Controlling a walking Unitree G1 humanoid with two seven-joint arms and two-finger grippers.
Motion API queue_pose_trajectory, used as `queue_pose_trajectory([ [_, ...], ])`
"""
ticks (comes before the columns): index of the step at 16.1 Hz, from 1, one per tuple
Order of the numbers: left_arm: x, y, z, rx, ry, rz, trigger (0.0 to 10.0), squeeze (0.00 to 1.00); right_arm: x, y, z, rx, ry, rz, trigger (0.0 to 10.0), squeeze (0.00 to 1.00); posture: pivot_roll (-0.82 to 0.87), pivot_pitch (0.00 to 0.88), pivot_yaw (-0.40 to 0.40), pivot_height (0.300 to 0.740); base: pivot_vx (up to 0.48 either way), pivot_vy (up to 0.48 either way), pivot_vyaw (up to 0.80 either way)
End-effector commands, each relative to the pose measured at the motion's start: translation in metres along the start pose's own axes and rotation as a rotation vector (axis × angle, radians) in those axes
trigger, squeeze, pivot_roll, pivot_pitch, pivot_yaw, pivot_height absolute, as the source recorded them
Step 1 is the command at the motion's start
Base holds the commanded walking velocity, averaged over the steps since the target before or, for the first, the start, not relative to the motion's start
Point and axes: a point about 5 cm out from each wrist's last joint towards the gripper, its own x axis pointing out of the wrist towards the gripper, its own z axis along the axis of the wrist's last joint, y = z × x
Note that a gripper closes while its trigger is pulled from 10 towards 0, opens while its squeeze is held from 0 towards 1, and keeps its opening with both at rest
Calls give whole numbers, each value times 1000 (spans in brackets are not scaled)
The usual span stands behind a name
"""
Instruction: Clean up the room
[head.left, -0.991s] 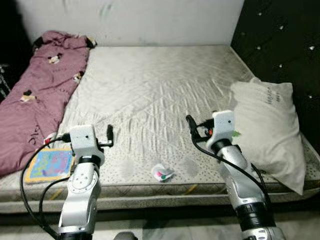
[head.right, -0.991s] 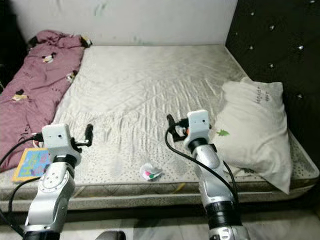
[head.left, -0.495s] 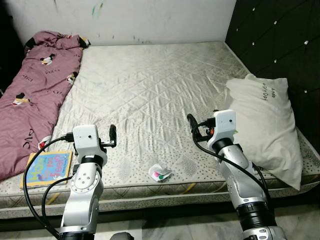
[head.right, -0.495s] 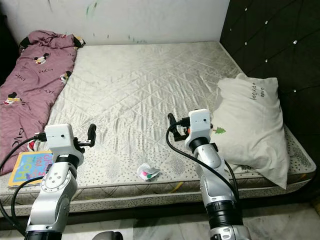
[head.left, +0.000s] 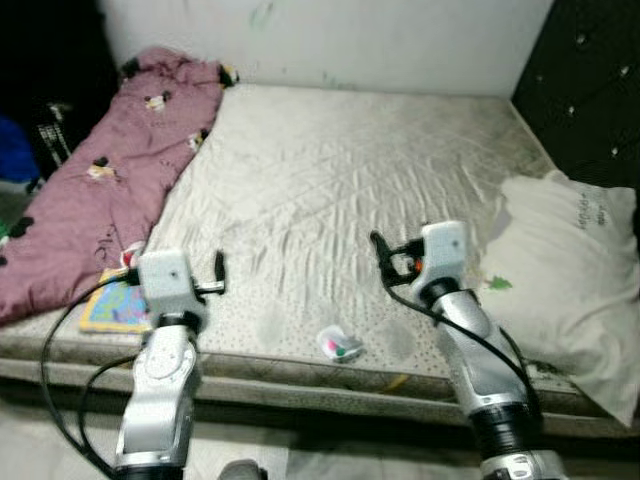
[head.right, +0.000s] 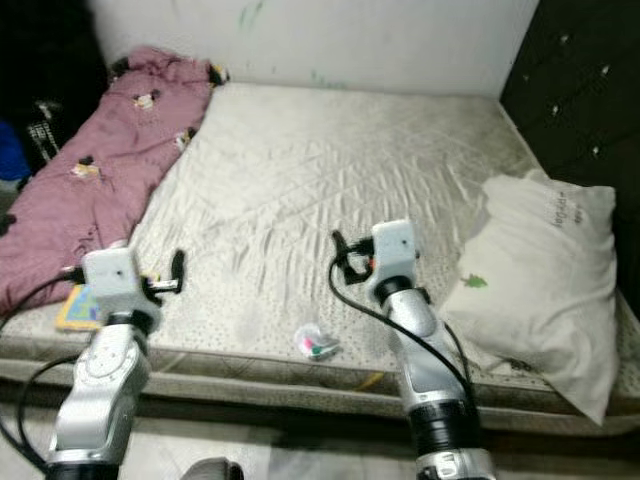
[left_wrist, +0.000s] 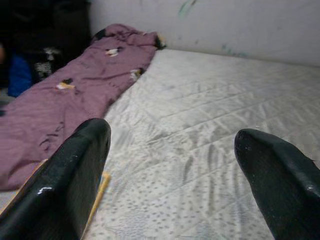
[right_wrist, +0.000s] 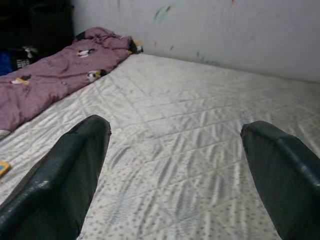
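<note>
Our left gripper (left_wrist: 170, 165) and right gripper (right_wrist: 175, 165) are both hovering spread wide and empty over the bare mattress (head.left: 340, 190). We are seeing a small crumpled wrapper (head.left: 340, 344) lying near the mattress's front edge, between our arms, nearer the right one.

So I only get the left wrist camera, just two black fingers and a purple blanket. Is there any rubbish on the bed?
Observer: Yes, a small crumpled wrapper lies near the mattress front edge, between the two arms.
Operator: Which pincer is nearer to it?
Observer: The right pincer hovers well above, behind and to the right of it, fingers apart.
Operator: Anything else to tidy?
Observer: A colourful book sits at the front corner beside the left pincer, by the purple blanket.
Operator: And on the other side?
Observer: A white pillow lies by the dark headboard.
</note>
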Motion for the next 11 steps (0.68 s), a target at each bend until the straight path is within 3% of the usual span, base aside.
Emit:
queue_pose_trajectory([
  [1, 1, -4, 1, -6, -1, -14, 10000, 0, 0, -6, 3, -4, -11, -13, 10000, 0, -4, 0, -26, 740, 0, 0, 0],
  [5, -1, -4, 0, -30, 1, -10, 10000, 0, 0, -9, 2, -1, -1, -33, 10000, 0, -8, 0, -21, 740, 0, 0, 0],
  [9, -2, -1, -1, -46, 8, 8, 10000, 0, -4, -10, 1, 13, -1, -45, 10000, 0, -9, 0, -16, 740, 0, 0, -800],
  [11, -3, -1, -2, -41, 15, -7, 10000, 0, -4, -9, 1, 21, -2, -46, 10000, 0, -10, 0, -14, 740, 0, 0, 0],
])
